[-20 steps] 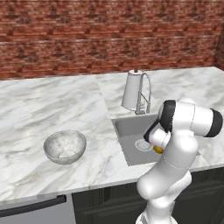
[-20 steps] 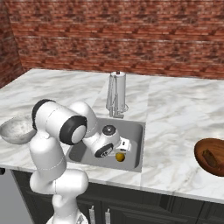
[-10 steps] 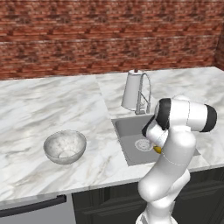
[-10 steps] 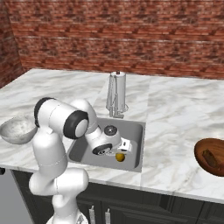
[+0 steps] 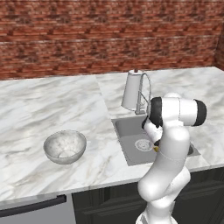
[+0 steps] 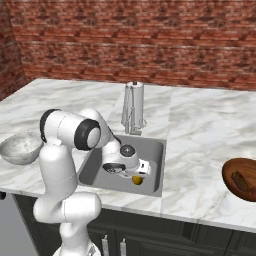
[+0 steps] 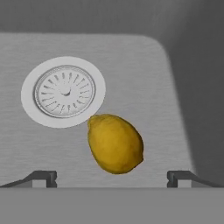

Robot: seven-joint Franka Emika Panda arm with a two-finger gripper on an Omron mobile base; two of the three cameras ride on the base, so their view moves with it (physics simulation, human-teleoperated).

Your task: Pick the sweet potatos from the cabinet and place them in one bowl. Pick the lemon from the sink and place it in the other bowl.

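Down on the floor of the sink (image 7: pixel 131 57), the lemon (image 7: pixel 115 143) lies just beside the round white drain (image 7: pixel 64 92), at about five o'clock from it, its pointed end touching or nearly touching the drain's rim. From the hand view the gripper (image 7: pixel 112 177) hangs over the fruit with its two dark fingertips (image 7: pixel 43 177) spread to their full width, one at either side of the lemon and clear of it; nothing is held.

From the right base view the gripper (image 6: pixel 131 175) is low inside the sink (image 6: pixel 155 150), and most of the lemon (image 6: pixel 136 180) shows beneath the hand; the fingers themselves are hard to make out there. From the left base view the arm covers most of the basin; the lemon (image 5: pixel 155 148) is a small yellow speck at the arm's edge.

The pale grey bowl (image 5: pixel 64 146) sits on the counter at nine o'clock from the sink, well apart. The dark wooden bowl (image 6: pixel 242 179) sits at three o'clock, cut off by the picture's edge, with something brownish inside (image 6: pixel 242 182) that is too indistinct to name.
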